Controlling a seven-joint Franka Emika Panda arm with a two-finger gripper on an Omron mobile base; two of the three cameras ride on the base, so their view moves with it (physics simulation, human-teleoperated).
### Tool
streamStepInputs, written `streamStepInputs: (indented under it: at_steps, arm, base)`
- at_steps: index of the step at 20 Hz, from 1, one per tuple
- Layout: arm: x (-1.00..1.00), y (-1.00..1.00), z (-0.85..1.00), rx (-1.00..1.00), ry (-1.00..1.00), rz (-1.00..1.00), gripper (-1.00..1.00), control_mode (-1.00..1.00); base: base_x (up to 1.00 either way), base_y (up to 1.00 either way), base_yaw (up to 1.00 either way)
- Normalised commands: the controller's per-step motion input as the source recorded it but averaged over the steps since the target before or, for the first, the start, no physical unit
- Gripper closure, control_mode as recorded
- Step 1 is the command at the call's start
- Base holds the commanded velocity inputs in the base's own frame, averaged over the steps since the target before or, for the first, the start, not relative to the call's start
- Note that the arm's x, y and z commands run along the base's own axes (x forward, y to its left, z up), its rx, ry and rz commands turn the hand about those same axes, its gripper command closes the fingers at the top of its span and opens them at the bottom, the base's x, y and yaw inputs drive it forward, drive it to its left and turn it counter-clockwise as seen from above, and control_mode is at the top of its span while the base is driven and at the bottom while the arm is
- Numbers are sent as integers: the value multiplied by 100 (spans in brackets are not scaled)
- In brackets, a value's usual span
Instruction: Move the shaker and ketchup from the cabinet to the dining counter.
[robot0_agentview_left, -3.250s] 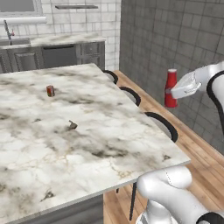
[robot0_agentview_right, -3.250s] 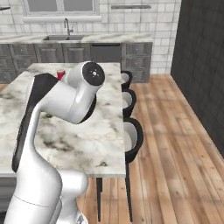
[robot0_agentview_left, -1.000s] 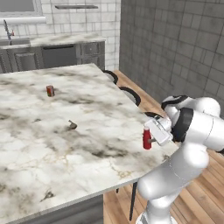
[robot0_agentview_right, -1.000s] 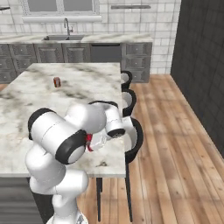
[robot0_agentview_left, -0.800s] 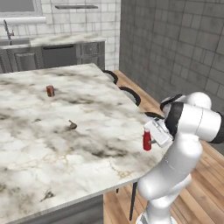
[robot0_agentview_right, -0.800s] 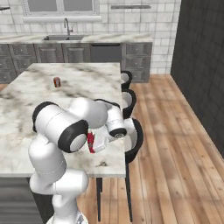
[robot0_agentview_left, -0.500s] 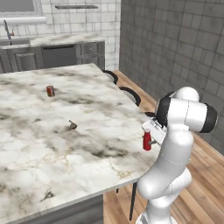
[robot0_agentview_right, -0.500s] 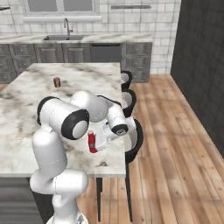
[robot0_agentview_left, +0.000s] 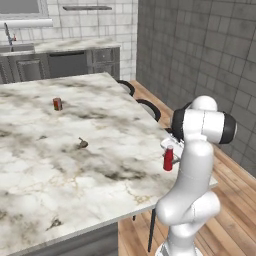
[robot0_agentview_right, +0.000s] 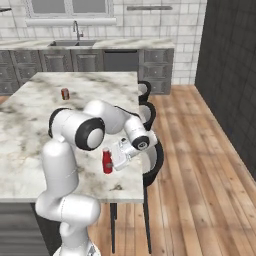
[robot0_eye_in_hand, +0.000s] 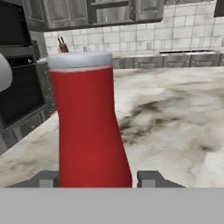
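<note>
Marble table (robot0_agentview_left: 60, 165) carries the ketchup (robot0_agentview_right: 107, 161) upright near its right edge, the claw (robot0_agentview_right: 116, 159) loosely spread around it; retreating crookedly could topple it off the edge.

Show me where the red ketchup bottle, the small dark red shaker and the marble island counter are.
slim red ketchup squeeze bottle (robot0_agentview_right: 107, 161), right base view, middle of its body.
small dark red shaker (robot0_agentview_left: 57, 103), left base view, its side.
white brown-veined marble dining counter (robot0_agentview_left: 60, 165), left base view, bare top.
</note>
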Motion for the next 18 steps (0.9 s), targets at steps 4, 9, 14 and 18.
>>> streamStepInputs:
  at_steps: [4,9,14,18]
  arm:
    - [0,-7,11,2,1,3,-100,-100]
    - [-4,-5,70,0,0,3,-100,-100]
    - [-36,1,100,-1,-6,7,-100,-100]
    - [-50,1,100,0,-8,5,-100,-100]
  base:
    - [0,0,0]
    - [0,0,0]
    - [0,0,0]
    - [0,0,0]
